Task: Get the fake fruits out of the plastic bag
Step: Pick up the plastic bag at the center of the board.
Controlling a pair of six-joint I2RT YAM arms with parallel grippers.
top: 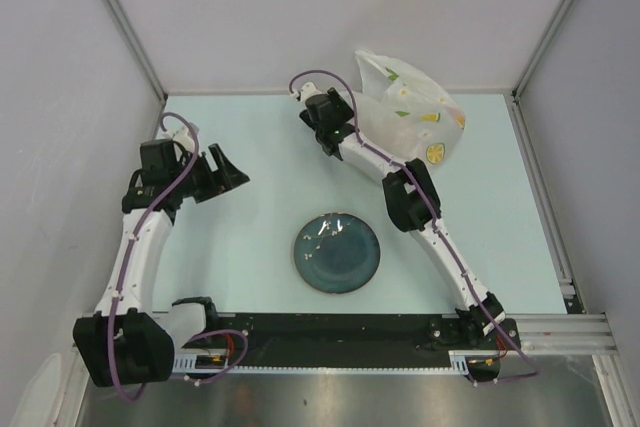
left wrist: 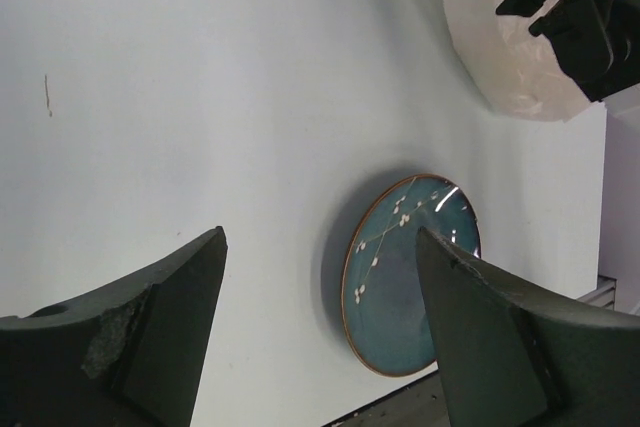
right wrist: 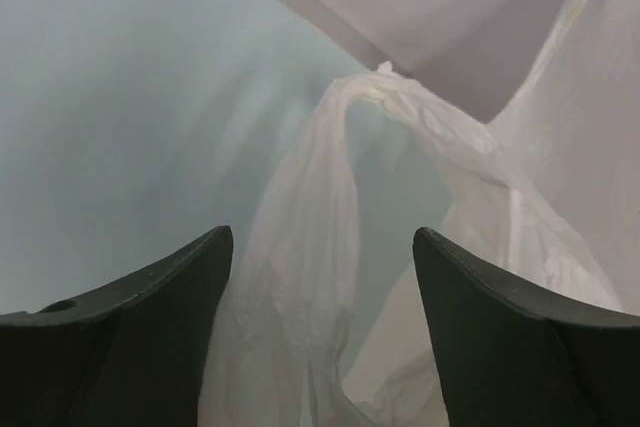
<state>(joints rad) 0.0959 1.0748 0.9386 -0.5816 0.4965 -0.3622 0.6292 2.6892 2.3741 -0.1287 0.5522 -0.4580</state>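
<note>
Left gripper (left wrist: 318, 237): jaws spread wide, nothing between them, touching nothing, raised off the pale blue-green table (top: 250, 237). The dark blue-grey round plate with small white blossom marks (left wrist: 400, 327) lies ahead of the jaws, nearer the right-hand finger and well clear of both. Left arm runs forward from its base, wrist bent inward so the jaws point toward the middle of the table. Right gripper (right wrist: 322, 235): jaws also wide apart, gripping nothing. A twisted loop handle (right wrist: 340, 147) of the thin crinkly translucent white plastic bag (top: 405, 122) rises just ahead, in line with the gap; can't tell if either finger touches the film. Right arm stretches forward and leftward from its base, elbow raised beside the plate, jaws at the bag's left edge. The bag sits bulged beyond and to the right of these jaws, against the back wall. The fake fruits can't be told apart from the bag's yellow-green prints.
</note>
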